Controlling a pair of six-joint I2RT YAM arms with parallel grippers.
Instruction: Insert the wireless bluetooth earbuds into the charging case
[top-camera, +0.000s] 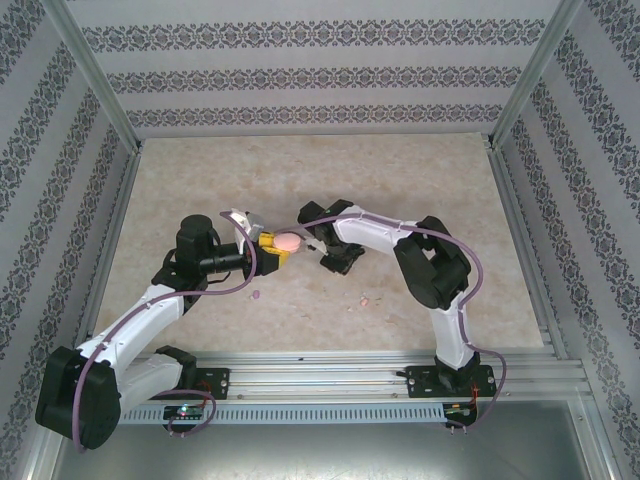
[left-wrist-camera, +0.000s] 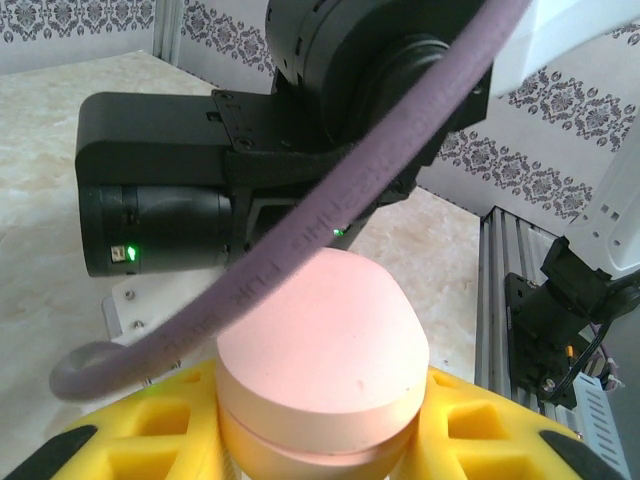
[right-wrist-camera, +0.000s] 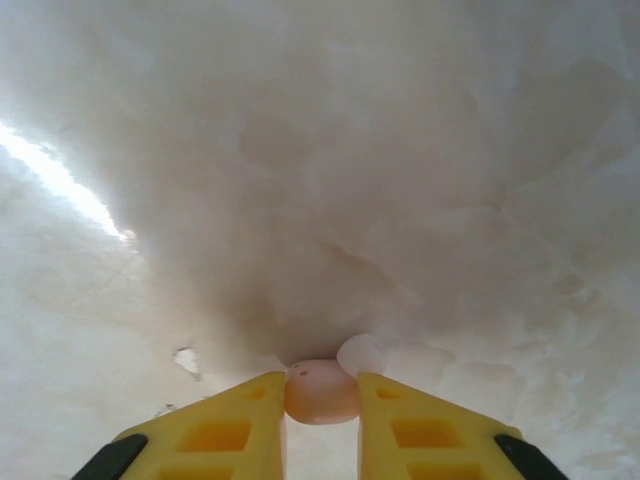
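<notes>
- Tabletop (top-camera: 300, 170): beige, marble-look surface, lying flat and filling the mid of the top view; in the rt wrist view it is showing as a pale, blurred mottled plane very close to the cam.
- Walls (top-camera: 300, 80): pale wallpaper w/ dark damask bands, enclosing back, left and rt sides.
- Frame posts (top-camera: 97, 80): silver metal, slanting up from the back corners.
- Rail (top-camera: 320, 370): aluminium strip running along the near edge, carrying both arm bases.
- Left tool (top-camera: 272, 250): yellow fingers (left-wrist-camera: 480, 425) pressing on both sides of the pink case (left-wrist-camera: 320, 350), holding it above the tabletop near centre; a seam is running round the case.
- Cable (left-wrist-camera: 330, 220): purple, arching across in front of the case in the left wrist view.
- Right tool (right-wrist-camera: 322, 388): pointing down just rt of the case, pinching a pale pink bud (right-wrist-camera: 320, 396) betw. its yellow tips.
- Purple bud (top-camera: 256, 295): lying on the tabletop, near side of the left tool.
- Loose pink bud (top-camera: 365, 300): lying on the tabletop, near side of the rt tool, well apart from the purple one.
</notes>
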